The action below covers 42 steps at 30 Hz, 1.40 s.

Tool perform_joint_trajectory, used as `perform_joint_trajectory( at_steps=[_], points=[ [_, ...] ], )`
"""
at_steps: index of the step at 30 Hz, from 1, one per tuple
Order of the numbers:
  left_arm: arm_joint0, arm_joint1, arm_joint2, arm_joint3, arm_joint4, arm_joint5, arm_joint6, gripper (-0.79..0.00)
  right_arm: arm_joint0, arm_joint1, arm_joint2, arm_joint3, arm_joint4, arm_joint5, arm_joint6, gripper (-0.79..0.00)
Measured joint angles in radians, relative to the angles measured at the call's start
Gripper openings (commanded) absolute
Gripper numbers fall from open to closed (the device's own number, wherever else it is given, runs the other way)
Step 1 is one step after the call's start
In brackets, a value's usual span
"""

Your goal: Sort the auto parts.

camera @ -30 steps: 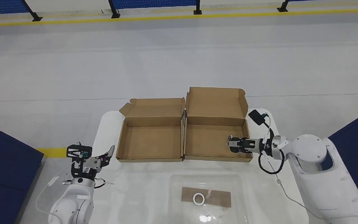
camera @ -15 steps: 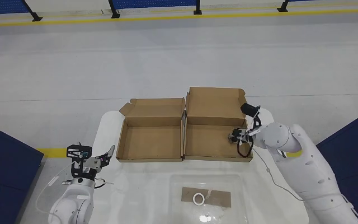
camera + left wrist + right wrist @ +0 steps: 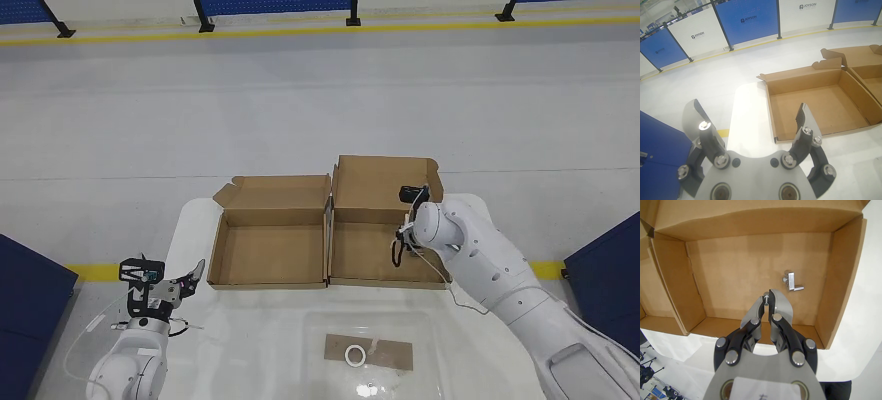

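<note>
Gripper [image 3: 767, 297] clutching bolt [image 3: 766, 300] has swung over right-hand box [image 3: 725, 266].

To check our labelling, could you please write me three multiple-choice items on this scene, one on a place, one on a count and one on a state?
1. Where does the bracket lie?
A. in the right box
B. on the bare table
C. in the clear tray

2. How many boxes are open?
A. one
B. three
C. two

3. The right pincer is:
A. open and empty
B. shut on a bolt
C. shut on a ring

Answers:
1 A, the bracket rests on that box's floor.
2 C, the left box and the right box both have their lids up.
3 B, a threaded bolt is clamped between its jaws.
</note>
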Motion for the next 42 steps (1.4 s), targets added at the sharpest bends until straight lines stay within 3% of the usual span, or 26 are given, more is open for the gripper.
perform_joint_trajectory(
  at_steps=[10,15,31,32,33,36,42],
  points=[
    [0.000,0.000,0.000,0.000,0.000,0.000,0.000,0.000,-0.004,-0.009,-0.027,0.014,-0.052,0.030,-0.017,-0.785],
    [0.000,0.000,0.000,0.000,0.000,0.000,0.000,0.000,0.041,-0.049,-0.076,0.112,-0.042,0.050,-0.010,-0.785],
    [0.000,0.000,0.000,0.000,0.000,0.000,0.000,0.000,0.139,-0.179,-0.164,0.415,0.058,-0.029,-0.091,-0.785],
    [0.000,0.000,0.000,0.000,0.000,0.000,0.000,0.000,0.142,-0.184,-0.165,0.426,0.061,-0.032,-0.094,-0.757],
    [0.000,0.000,0.000,0.000,0.000,0.000,0.000,0.000,0.146,-0.189,-0.167,0.436,0.063,-0.034,-0.096,-0.674],
    [0.000,0.000,0.000,0.000,0.000,0.000,0.000,0.000,0.154,-0.203,-0.168,0.468,0.073,-0.044,-0.102,-0.634],
    [0.000,0.000,0.000,0.000,0.000,0.000,0.000,0.000,0.168,-0.226,-0.168,0.515,0.083,-0.063,-0.116,-0.434]
  ],
)
